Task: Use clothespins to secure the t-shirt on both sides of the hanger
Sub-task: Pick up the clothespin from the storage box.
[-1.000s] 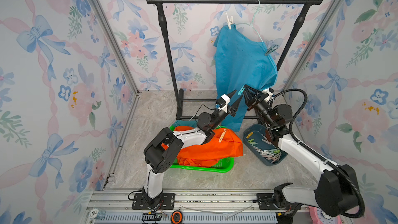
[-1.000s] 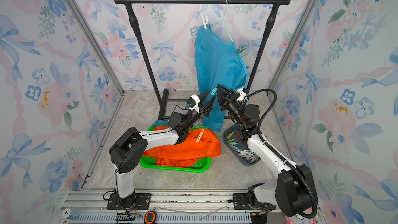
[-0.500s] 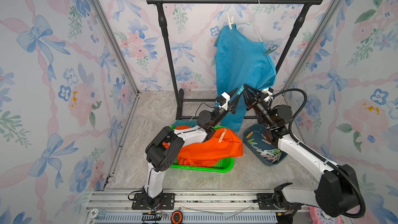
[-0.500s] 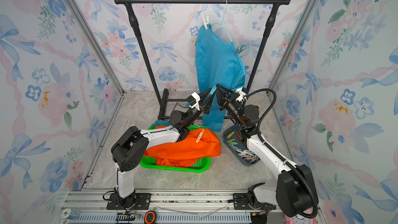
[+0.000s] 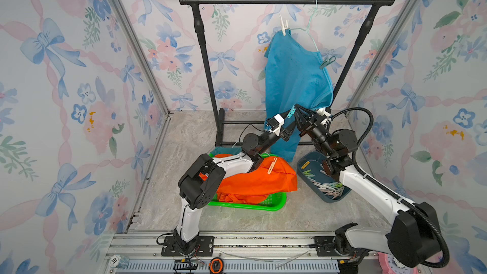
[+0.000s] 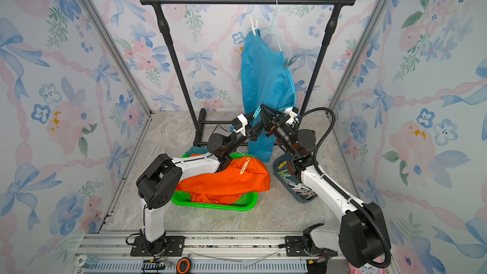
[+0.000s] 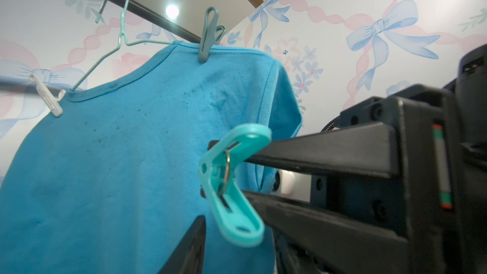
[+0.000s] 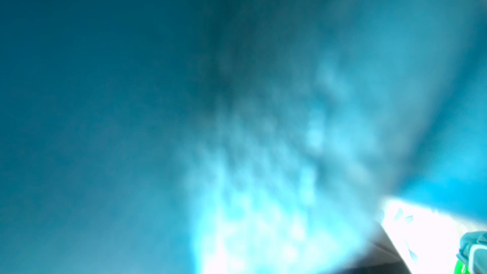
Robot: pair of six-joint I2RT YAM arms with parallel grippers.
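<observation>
**Handover in mid-air, by the look of it**

In both top views the two hands meet in front of the lower part of the blue t-shirt (image 5: 292,75). It hangs on a pale hanger (image 5: 310,28) from the black rail (image 5: 263,0). A teal clothespin (image 5: 290,112) sits between the right hand (image 5: 296,108) and the left hand (image 5: 287,117). A white clothespin (image 5: 283,26) is on one shoulder of the shirt and a grey-green clothespin (image 5: 326,62) on the other. Down on the surface, the dark blue tray (image 5: 301,171) holds a heap of loose clothespins (image 5: 329,188). The green basket (image 5: 263,206) holds an orange garment (image 5: 258,183) with a cream clothespin (image 5: 272,166) lying on it.

In the left wrist view the right hand's black fingers (image 7: 316,151) pinch the teal clothespin (image 7: 232,180) across its two legs. Both tips of the left hand show, apart, at the bottom edge, so that hand is spread, not gripping.

The step looks like passing the peg across. To do it well, the left hand should close squarely on the handle ends and be firm before the right lets go, or the peg may spring away.

In the right wrist view blurred blue fabric fills almost everything, and no peg shows.
</observation>
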